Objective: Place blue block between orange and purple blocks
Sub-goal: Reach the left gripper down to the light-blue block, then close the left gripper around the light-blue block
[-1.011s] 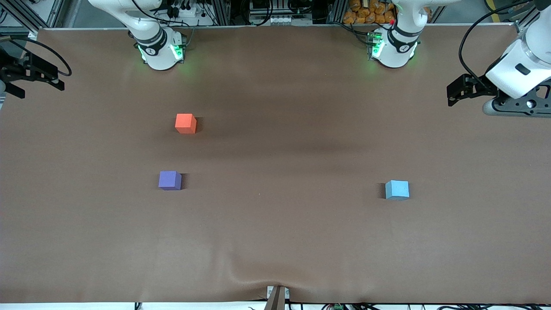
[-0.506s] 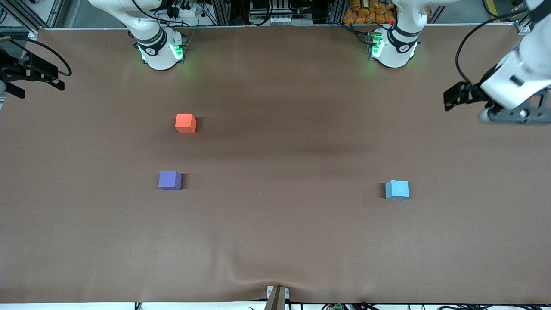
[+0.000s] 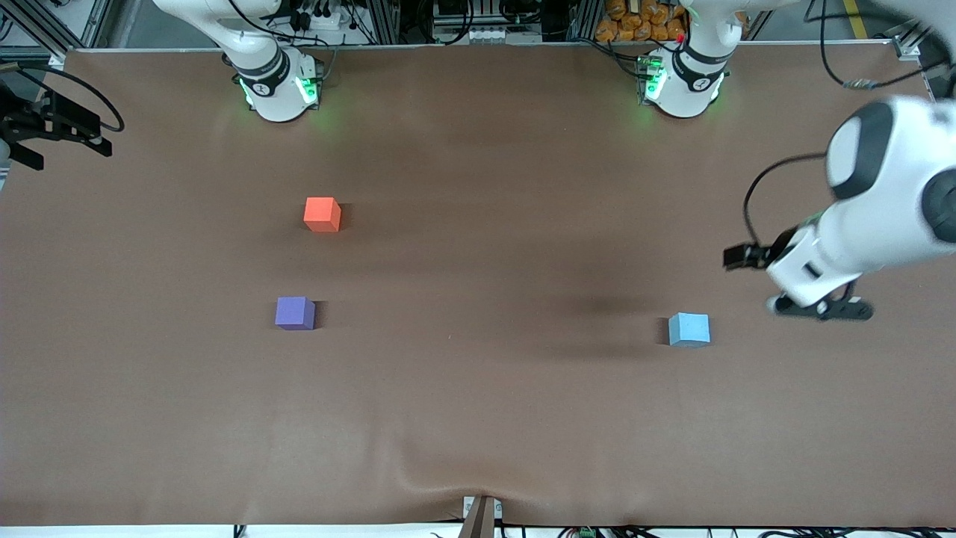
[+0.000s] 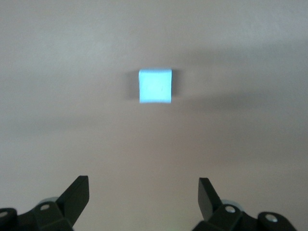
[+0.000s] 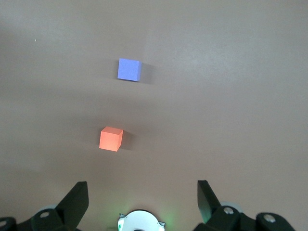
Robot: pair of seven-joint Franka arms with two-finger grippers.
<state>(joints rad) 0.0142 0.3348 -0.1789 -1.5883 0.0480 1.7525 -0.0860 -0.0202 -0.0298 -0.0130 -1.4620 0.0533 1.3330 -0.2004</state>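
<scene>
Left end effector (image 4: 143,199) now lower, wide open over bare table near matte cubic blue block (image 3: 688,329)

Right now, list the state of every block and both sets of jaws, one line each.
blue block: flat on the table, toward the left arm's end, untouched.
orange block: flat on the table, alone.
purple block: flat on the table, nearer the front camera than the orange block, apart from it.
left gripper: jaws open, empty, over bare table beside the blue block.
right gripper: jaws open, empty, waiting.

Probably a robotics lab, aluminium framing (image 3: 45,22), cabling (image 3: 314,15)
</scene>
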